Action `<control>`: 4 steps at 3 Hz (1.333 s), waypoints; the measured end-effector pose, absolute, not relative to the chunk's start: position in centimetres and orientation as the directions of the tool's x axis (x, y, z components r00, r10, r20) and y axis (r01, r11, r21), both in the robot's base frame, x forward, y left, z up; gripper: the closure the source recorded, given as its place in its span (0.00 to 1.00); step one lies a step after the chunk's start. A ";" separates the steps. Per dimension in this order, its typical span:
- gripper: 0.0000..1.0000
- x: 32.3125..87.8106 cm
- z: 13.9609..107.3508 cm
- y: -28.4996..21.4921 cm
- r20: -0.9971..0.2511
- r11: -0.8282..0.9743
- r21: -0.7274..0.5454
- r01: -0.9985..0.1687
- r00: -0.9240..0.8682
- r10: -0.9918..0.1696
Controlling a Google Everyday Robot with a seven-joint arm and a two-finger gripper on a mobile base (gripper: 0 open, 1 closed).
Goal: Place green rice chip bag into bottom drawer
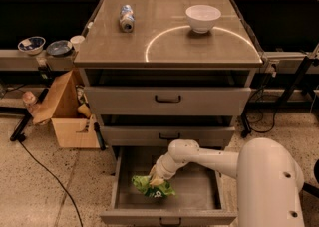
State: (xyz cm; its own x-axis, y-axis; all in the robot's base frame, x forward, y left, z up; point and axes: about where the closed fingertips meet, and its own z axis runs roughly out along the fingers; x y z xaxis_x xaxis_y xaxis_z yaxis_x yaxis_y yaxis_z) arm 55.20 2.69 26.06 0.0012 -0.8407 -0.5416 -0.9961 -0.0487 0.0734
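The green rice chip bag lies crumpled on the floor of the open bottom drawer, left of its middle. My gripper reaches down into the drawer from the right on the white arm and sits right on top of the bag, touching it. The bag's far side is hidden under the gripper.
A small printed can lies on the cabinet top at the left and a white bowl stands at the right. The two upper drawers are shut. An open cardboard box stands left of the cabinet. Bowls sit on a low shelf at the far left.
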 end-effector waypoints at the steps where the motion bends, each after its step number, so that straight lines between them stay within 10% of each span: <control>1: 0.45 55.2 26.1 2.7 -0.542 -0.049 0.073 -0.996 0.001 -0.841; 3: 0.00 55.2 26.0 2.7 -0.542 -0.049 0.074 -0.996 0.001 -0.841; 4: 0.00 55.2 26.0 2.7 -0.542 -0.049 0.074 -0.996 0.001 -0.841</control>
